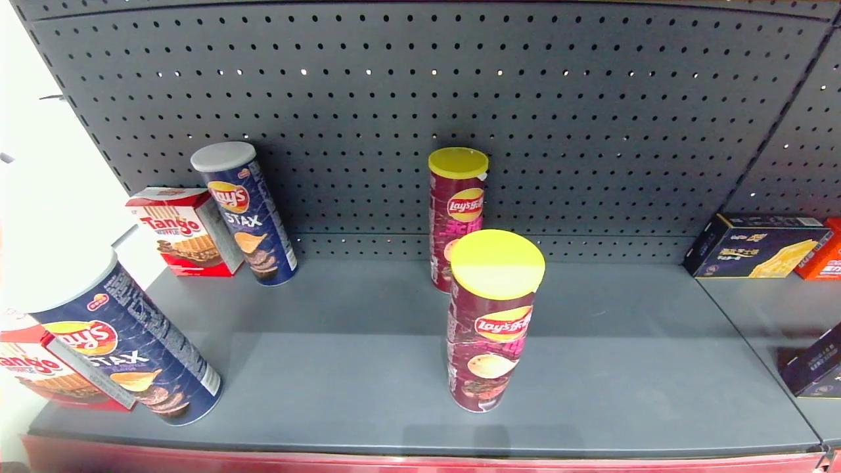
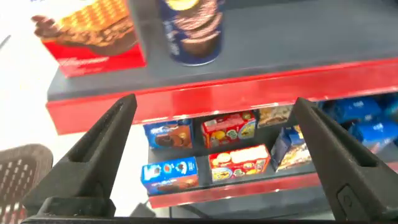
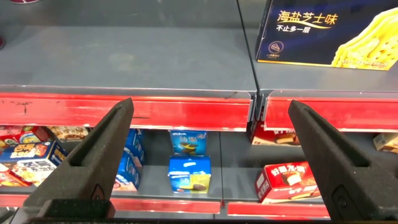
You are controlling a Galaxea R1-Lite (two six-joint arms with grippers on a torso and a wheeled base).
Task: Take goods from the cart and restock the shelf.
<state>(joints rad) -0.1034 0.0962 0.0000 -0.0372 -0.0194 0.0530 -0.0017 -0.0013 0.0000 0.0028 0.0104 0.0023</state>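
Centrally on the matte grey shelf (image 1: 624, 368), two round maroon tubes (image 1: 489, 341) with flat yellow lids stand upright. Both the left gripper (image 2: 214, 102) and the right gripper (image 3: 211, 104) gape, empty.

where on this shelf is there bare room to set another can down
Widest free patch: the shelf right of the front maroon can, up to the divider before the dark box. Another lies between the rear maroon can and the rear blue can. Crowded: the left end, front blue can close beside a wafer box.
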